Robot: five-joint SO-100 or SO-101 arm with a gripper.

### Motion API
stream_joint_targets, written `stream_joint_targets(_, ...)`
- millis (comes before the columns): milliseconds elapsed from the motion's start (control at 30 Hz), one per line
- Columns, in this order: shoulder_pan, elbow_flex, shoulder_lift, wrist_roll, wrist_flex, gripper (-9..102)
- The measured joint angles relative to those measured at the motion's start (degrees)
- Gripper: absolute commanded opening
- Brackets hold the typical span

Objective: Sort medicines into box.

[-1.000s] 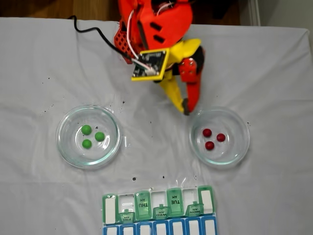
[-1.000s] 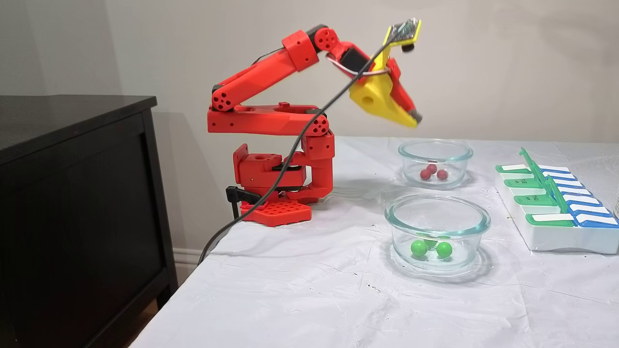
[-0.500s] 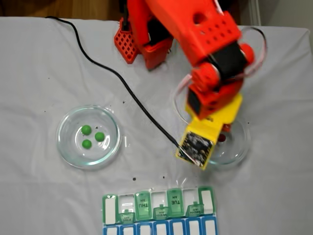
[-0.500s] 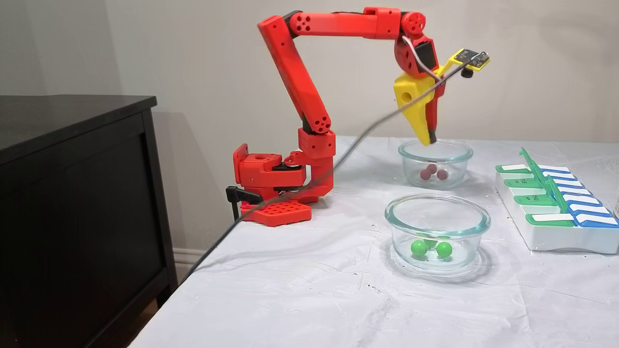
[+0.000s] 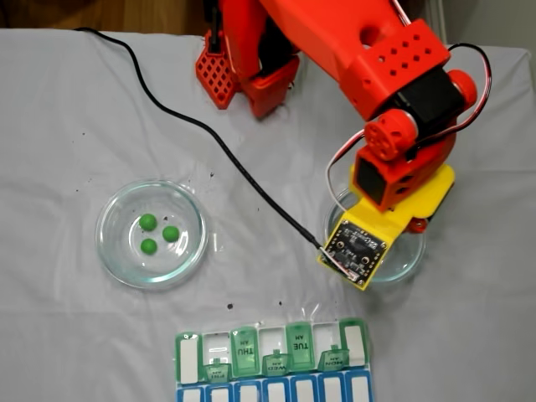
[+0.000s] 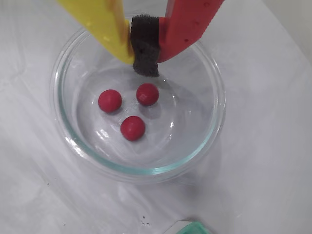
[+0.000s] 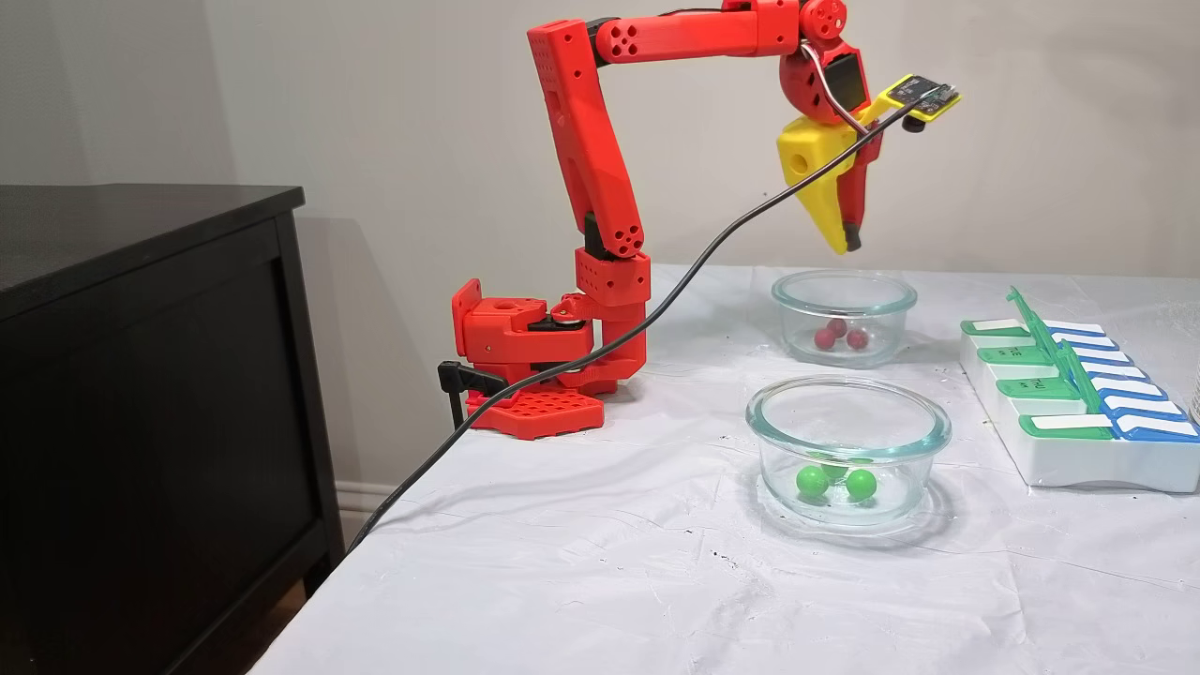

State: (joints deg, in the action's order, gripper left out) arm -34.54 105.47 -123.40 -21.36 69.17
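Since the last frame the yellow-and-red gripper (image 6: 145, 68) rose above the round glass dish (image 6: 212, 122), jaws pressed together; spread them, then drop on the twelve-o'clock dark red pill (image 6: 147, 94).

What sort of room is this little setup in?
Probably a home, not a lab: a table under a white cloth against a plain wall, a dark wooden cabinet beside it, and wood flooring past the table's edge.

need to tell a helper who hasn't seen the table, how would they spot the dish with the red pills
On the white tablecloth stand two round clear glass dishes. The red pill dish is the one farther from the side camera, directly below the gripper. It holds three dark red balls; its neighbour holds green ones.
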Motion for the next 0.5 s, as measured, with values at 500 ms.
stream_joint_targets(500, 0.18, -0.09, 4.22, 8.79, 2.99, 13)
